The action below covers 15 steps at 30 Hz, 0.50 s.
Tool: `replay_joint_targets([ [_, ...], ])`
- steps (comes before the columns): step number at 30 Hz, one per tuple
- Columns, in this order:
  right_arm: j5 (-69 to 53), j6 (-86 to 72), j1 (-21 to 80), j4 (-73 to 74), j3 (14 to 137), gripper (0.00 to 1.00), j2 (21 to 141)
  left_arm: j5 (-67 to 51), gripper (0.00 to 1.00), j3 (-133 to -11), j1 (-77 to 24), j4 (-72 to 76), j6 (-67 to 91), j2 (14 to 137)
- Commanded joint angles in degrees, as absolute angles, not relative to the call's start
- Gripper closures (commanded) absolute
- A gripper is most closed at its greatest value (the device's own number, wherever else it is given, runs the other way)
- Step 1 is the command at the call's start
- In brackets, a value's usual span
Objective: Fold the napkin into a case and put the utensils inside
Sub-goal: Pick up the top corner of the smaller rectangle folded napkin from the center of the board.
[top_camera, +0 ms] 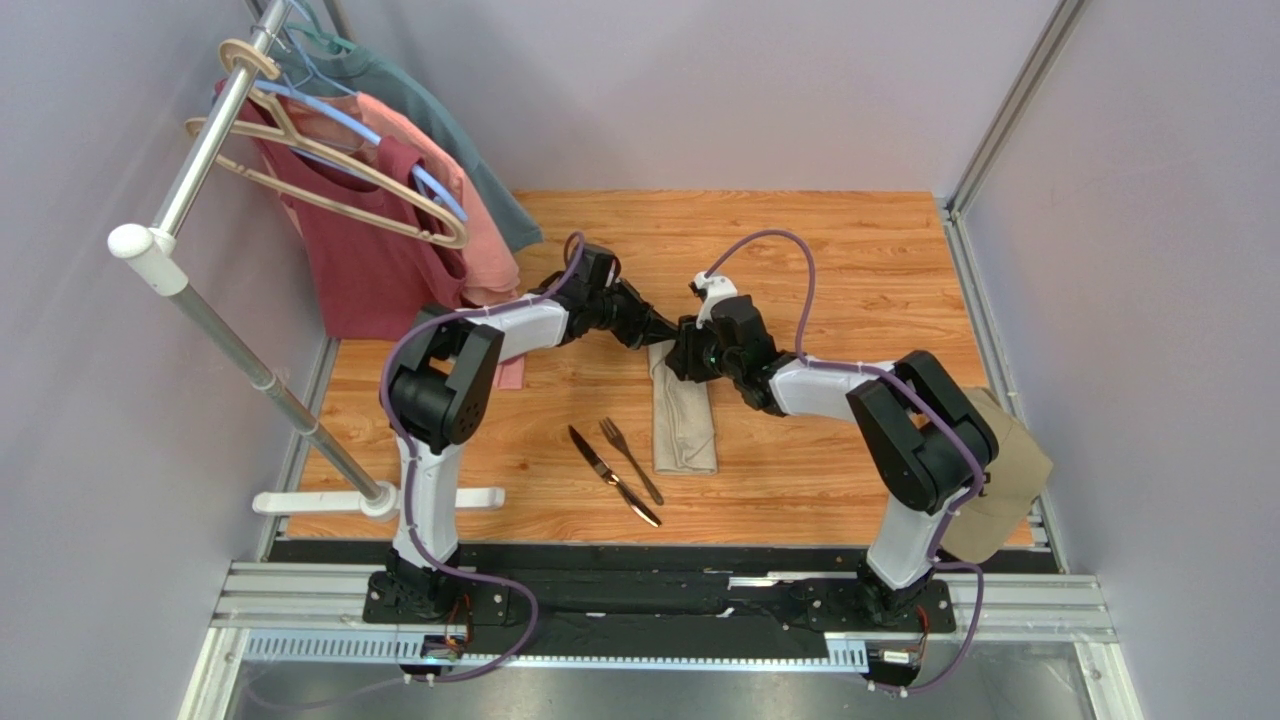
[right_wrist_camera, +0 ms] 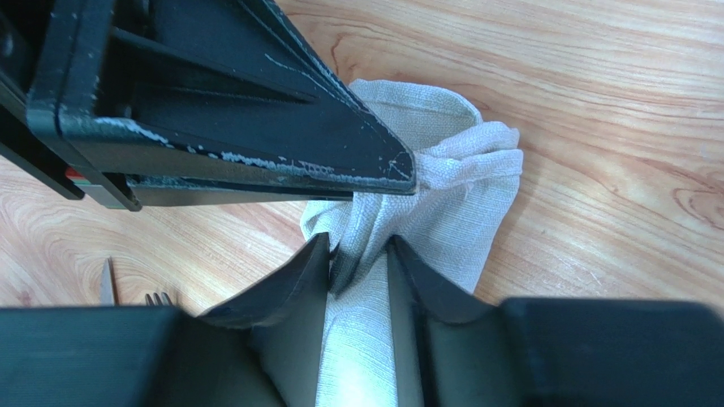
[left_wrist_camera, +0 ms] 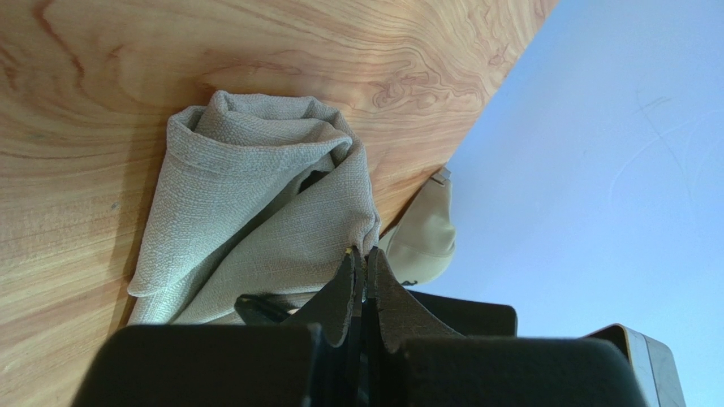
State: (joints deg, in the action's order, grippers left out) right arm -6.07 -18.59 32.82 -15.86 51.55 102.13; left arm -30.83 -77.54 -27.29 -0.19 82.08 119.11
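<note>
The wooden table (top_camera: 842,255) is hemmed in by pale walls at the far side and on both flanks. Bare wood lies open on the far right and along the near edge. On the left, a clothes rack (top_camera: 226,345) with hanging shirts (top_camera: 376,255) crowds the far-left corner. A tan cap (top_camera: 1007,465) hangs over the table's right edge, well apart from the work.

The napkin (top_camera: 688,428) lies near the middle as a narrow folded strip. Its long axis runs from near to far, leaning slightly left toward the far end, where both arms meet and the cloth bunches into loose folds. To its left lie the fork (top_camera: 633,461) and the knife (top_camera: 613,477), side by side and close together. Both are slanted, with the fork's tines pointing far-left. Neither touches the cloth.

The left gripper (top_camera: 661,336) is clamped tight on an edge of the napkin's far end, its fingertips pressed together on the fabric in the left wrist view. The right gripper (right_wrist_camera: 359,244) sits just beside it with jaws parted. The strip runs between its fingers, which straddle rather than pinch it.
</note>
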Motion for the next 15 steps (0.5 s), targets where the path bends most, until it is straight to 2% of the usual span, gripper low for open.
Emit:
replay_joint_targets([
  [1,-5.98,-19.43,33.22,-18.72,51.15,0.73,100.28,-31.55,1.0,-77.61,-27.42,2.64,83.85,114.87],
  [7,-5.89,-19.6,33.22,-16.53,53.79,0.99,101.16,-32.25,1.0,-76.91,-27.42,3.69,84.9,115.31],
  [13,-6.15,-18.37,32.78,-10.4,54.93,1.0,100.11,-33.21,1.0,-79.79,-27.25,2.73,78.25,116.36],
  [15,-7.64,-17.41,32.7,-7.75,55.98,1.0,99.58,-33.49,0.98,-85.59,-27.16,-5.47,69.46,118.3],
])
